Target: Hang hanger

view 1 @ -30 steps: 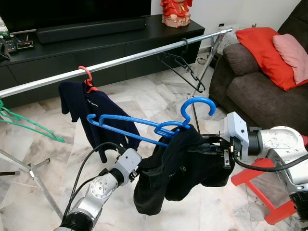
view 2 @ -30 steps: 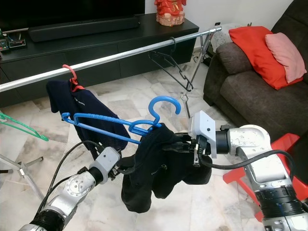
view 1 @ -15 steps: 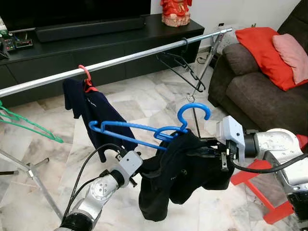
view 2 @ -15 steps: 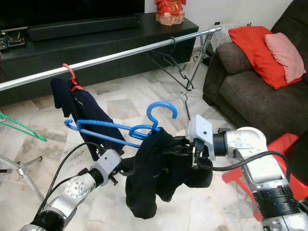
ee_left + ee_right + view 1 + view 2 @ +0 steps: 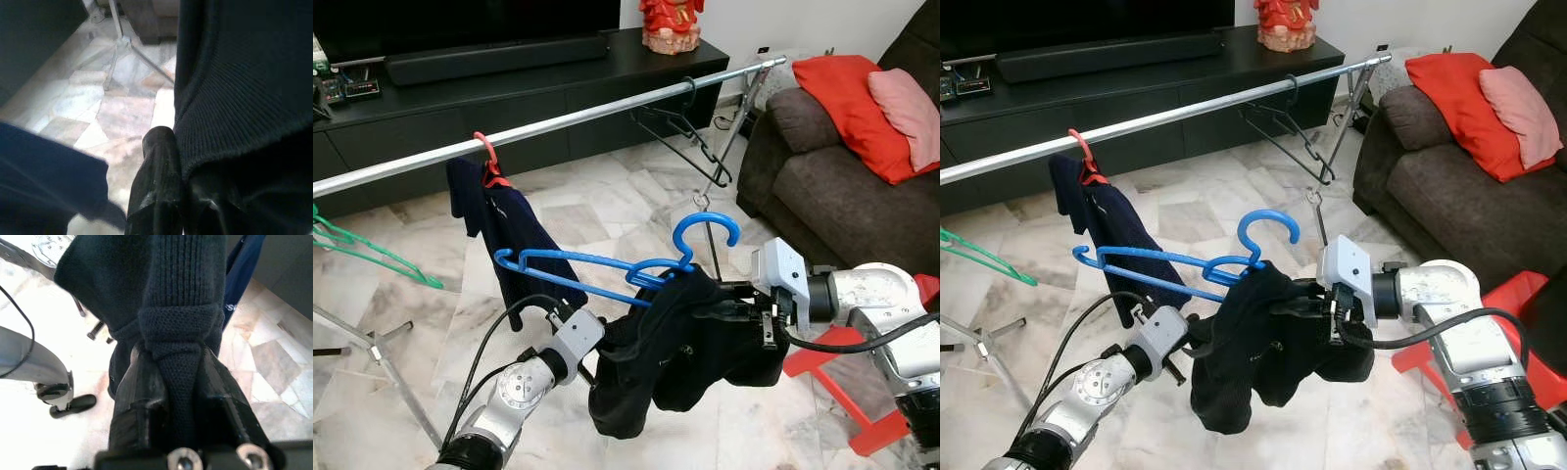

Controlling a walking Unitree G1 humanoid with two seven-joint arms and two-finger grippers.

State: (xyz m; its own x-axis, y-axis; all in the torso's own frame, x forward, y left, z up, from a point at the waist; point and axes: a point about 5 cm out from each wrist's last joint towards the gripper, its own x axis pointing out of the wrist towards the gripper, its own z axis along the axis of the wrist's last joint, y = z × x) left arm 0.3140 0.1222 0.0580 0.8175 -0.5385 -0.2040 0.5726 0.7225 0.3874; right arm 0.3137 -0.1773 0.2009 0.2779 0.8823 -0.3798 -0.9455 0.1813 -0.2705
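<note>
- a blue hanger (image 5: 607, 264) with a black sweater (image 5: 680, 343) bunched at its neck is held up between the two arms, below the rail (image 5: 558, 122) and apart from it; its hook (image 5: 705, 230) points up.
- the right pincer (image 5: 178, 382) is clamped on a fold of the sweater, knit squeezed between both fingers, on the sweater's right side.
- the left pincer (image 5: 597, 345) is buried in the sweater's left edge; one finger (image 5: 156, 181) lies against the knit, but i cannot tell whether it grips.
- on the rail hang a navy shirt (image 5: 504, 230) on a red hanger (image 5: 487, 152), a black hanger (image 5: 690, 132) further right, and a green hanger (image 5: 362, 253) at the far left.
- behind the rail stands a black tv cabinet (image 5: 509, 98) with a soundbar (image 5: 494, 57) and a red figurine (image 5: 668, 24).
- a dark sofa (image 5: 842, 176) with red cushion (image 5: 852, 98) and pink cushion (image 5: 906, 103) is at right.
- a red stool (image 5: 847, 387) sits on the marble floor (image 5: 597, 196) under the right arm.
</note>
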